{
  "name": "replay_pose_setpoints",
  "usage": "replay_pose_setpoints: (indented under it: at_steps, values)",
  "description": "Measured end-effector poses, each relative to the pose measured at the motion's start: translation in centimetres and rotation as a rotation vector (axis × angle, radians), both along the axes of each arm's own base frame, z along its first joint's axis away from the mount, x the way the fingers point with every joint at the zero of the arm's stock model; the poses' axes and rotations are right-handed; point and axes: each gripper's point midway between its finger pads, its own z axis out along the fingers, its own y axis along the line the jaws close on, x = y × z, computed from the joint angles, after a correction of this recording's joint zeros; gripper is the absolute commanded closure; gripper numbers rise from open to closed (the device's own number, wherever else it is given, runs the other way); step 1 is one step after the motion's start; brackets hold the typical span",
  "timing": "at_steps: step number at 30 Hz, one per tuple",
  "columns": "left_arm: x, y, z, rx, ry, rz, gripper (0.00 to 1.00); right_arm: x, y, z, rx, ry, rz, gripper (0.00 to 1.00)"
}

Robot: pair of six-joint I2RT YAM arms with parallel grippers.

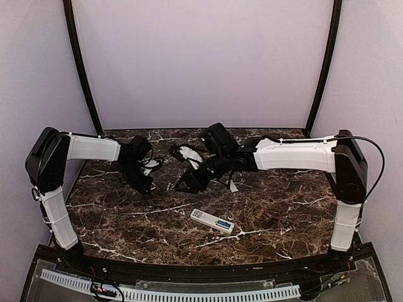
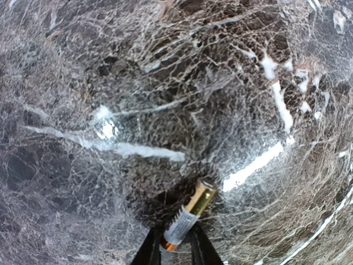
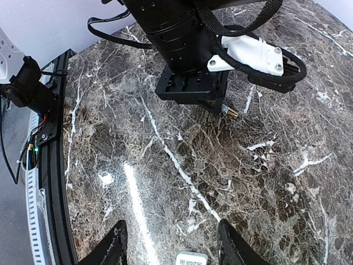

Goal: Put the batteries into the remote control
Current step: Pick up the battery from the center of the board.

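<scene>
Left wrist: L gripper (image 2: 175, 247) pinches gold-tipped white cylinder battery (image 2: 190, 212), R gripper (image 3: 174, 245) spread; next, carry to slim white remote (image 1: 212, 221).

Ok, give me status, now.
Left gripper, jaws shut on gold-tipped grey cylindrical battery. Right gripper, jaws open, empty. Slim white remote control flat on marble table, blue battery in it. No obstruction seen.

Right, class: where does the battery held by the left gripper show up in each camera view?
Top external: just a small coppery sliver at the left gripper's fingertips, the rest hidden.
Left wrist: the battery lies bottom centre, between the fingers.
Right wrist: only its gold tip shows, upper centre-right, poking from that gripper.
Shared landmark: the left gripper itself.
</scene>
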Motion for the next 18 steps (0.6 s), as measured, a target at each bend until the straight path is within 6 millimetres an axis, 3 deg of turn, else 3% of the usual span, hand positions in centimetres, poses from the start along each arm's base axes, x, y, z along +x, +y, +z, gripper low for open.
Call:
replay_pose_setpoints:
  at_steps: [4,14,18]
  values:
    - [-0.1,-0.3,0.0,-0.009,-0.001,-0.017,0.99,0.0,-0.2,-0.2,-0.009,-0.002,0.002,0.48]
    - [-0.2,-1.4,0.2,-0.063,-0.012,-0.031,1.00,0.3,-1.0,-0.2,-0.026,-0.008,-0.023,0.50]
    - [-1.2,-1.7,0.9,-0.109,-0.060,-0.022,1.00,1.6,-2.9,1.0,0.006,0.037,-0.092,0.50]
